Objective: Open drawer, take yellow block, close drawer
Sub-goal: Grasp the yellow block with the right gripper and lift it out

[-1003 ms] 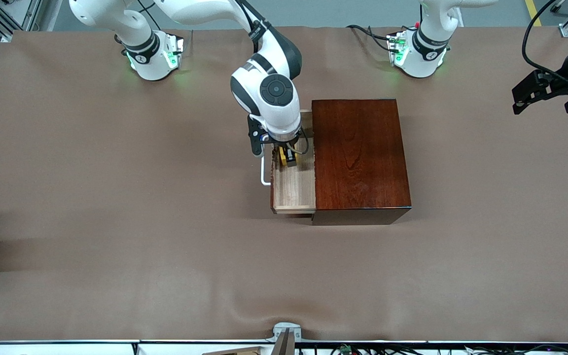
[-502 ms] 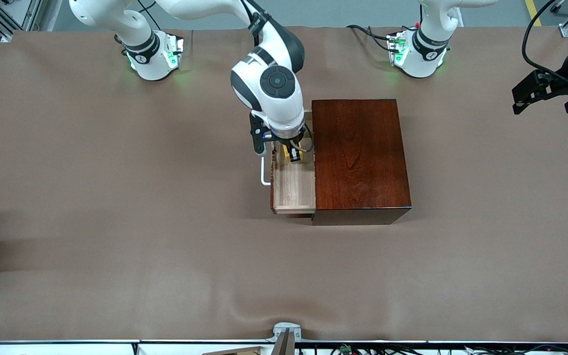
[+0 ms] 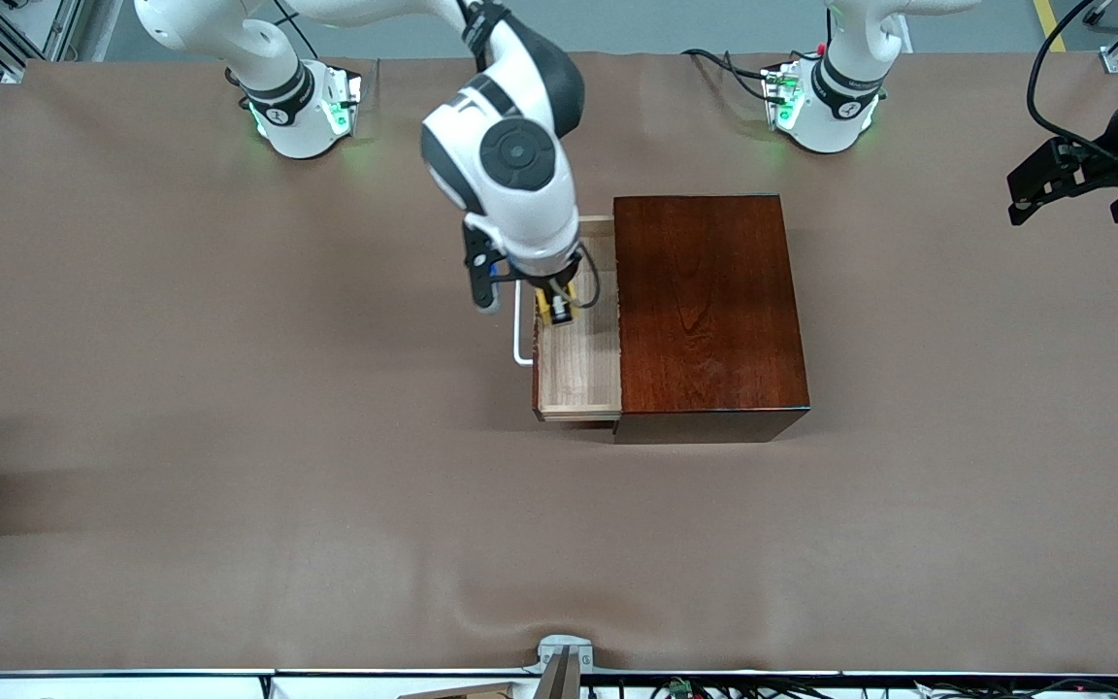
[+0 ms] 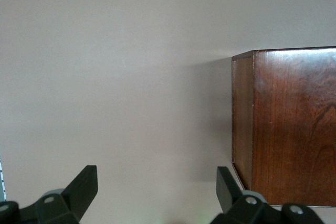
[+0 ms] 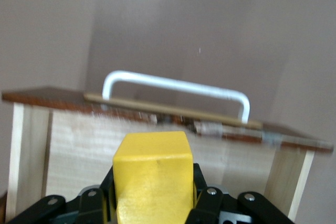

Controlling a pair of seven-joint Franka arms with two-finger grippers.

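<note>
Right end effector pinches block above open drawer. Lift straight, clear the front wall. Left end effector waits spread beside the box

Count: 1 glossy dark reddish-brown wooden box. 1 pull-out drawer with pale wood interior, carrying 1 white loop handle. 1 small bright yellow cube. 2 white robot arms, so 2 two-finger grippers: right gripper, left gripper. 1 brown-covered table.
</note>
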